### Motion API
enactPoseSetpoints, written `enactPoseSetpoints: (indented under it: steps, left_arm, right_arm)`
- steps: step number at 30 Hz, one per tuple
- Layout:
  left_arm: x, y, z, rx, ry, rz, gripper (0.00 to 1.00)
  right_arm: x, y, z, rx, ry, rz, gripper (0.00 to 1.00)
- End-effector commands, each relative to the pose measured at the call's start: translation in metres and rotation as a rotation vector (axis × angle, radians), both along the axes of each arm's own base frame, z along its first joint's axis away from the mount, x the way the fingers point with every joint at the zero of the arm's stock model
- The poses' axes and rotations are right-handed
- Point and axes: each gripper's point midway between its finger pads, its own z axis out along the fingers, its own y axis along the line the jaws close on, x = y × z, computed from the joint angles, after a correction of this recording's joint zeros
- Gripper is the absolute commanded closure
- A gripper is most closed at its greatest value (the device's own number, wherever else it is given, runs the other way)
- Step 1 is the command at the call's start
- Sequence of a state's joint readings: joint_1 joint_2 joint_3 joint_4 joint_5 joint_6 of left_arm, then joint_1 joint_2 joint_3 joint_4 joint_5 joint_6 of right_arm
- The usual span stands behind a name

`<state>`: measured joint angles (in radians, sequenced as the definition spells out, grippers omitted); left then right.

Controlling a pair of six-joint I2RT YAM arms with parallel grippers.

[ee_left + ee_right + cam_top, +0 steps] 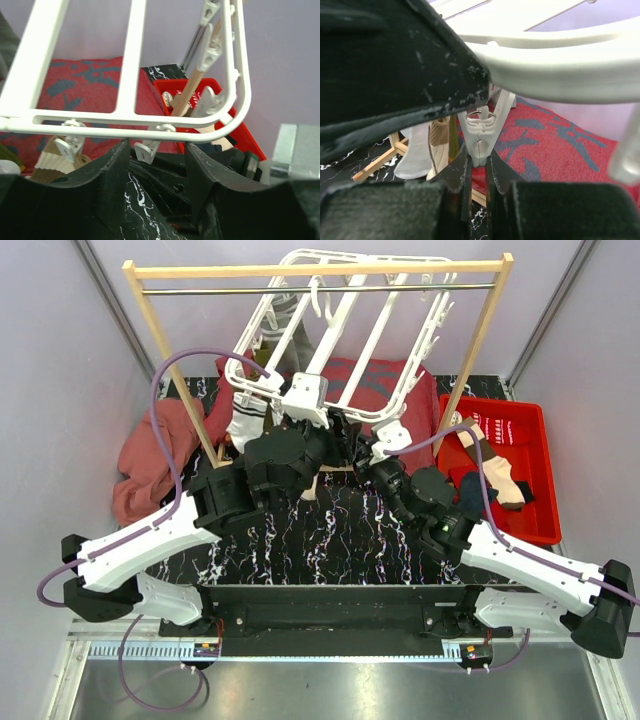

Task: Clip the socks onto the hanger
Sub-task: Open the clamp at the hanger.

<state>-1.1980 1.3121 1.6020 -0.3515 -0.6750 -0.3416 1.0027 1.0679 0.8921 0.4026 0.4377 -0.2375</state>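
Currently the small knit fabric socks (490,475) lie mostly heaped in the red plastic bin (530,440) at the right of the table. At least two already hang from the hanger, one white and one beige-brown striped.

Handling (judgement): the socks are light, limp and not fragile, and they will droop and fold when lifted. Best hold is at the cuff edge, leaving a flat margin free to feed into a clip.

The large white plastic rectangular hanger (130,50) with cross bars hangs tilted from the wooden rail (320,270) above the red cloth (560,150). It looks stiff but light, and will likely swing if pushed; steady it before loading.

Right gripper (479,161): closed, pinching the free end of a small white plastic clip (480,132) dangling under the frame's near bar.

Left gripper (157,150): fingers apart just below that bar, straddling another clip, no contact visible. Neither gripper visibly holds a sock.
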Motion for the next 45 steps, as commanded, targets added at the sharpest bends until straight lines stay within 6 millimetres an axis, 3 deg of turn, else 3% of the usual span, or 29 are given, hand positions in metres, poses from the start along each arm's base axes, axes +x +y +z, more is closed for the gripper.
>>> enactPoseSetpoints:
  steps: [1, 16, 23, 28, 30, 34, 41, 45]
  left_arm:
    - [0.01, 0.014, 0.023, -0.047, -0.035, 0.099, 0.53]
    - [0.013, 0.002, 0.008, -0.041, 0.002, 0.079, 0.72]
    - [0.018, -0.001, 0.008, -0.059, 0.008, 0.072, 0.87]
    - [0.018, 0.001, 0.008, -0.071, 0.006, 0.061, 1.0]
    - [0.019, 0.001, 0.01, -0.086, 0.003, 0.052, 1.0]
    - [0.017, 0.002, 0.01, -0.11, 0.003, 0.018, 1.0]
    - [0.009, -0.006, 0.017, -0.105, -0.027, -0.09, 1.0]
    - [0.0, -0.011, 0.025, -0.106, -0.055, -0.173, 1.0]
  right_arm:
    - [-0.002, -0.004, 0.032, 0.076, -0.058, -0.036, 1.0]
    - [-0.007, 0.001, 0.03, 0.091, -0.056, -0.01, 1.0]
    - [-0.009, 0.002, 0.026, 0.087, -0.052, 0.0, 0.98]
    - [-0.012, 0.004, 0.021, 0.103, -0.029, 0.025, 0.82]
    - [-0.014, 0.001, 0.019, 0.117, -0.014, 0.026, 0.8]
    - [-0.02, 0.0, 0.012, 0.125, 0.028, 0.058, 0.64]
    - [-0.043, -0.003, 0.02, 0.135, 0.056, 0.213, 0.45]
    - [-0.046, -0.011, 0.022, 0.185, 0.111, 0.298, 0.36]
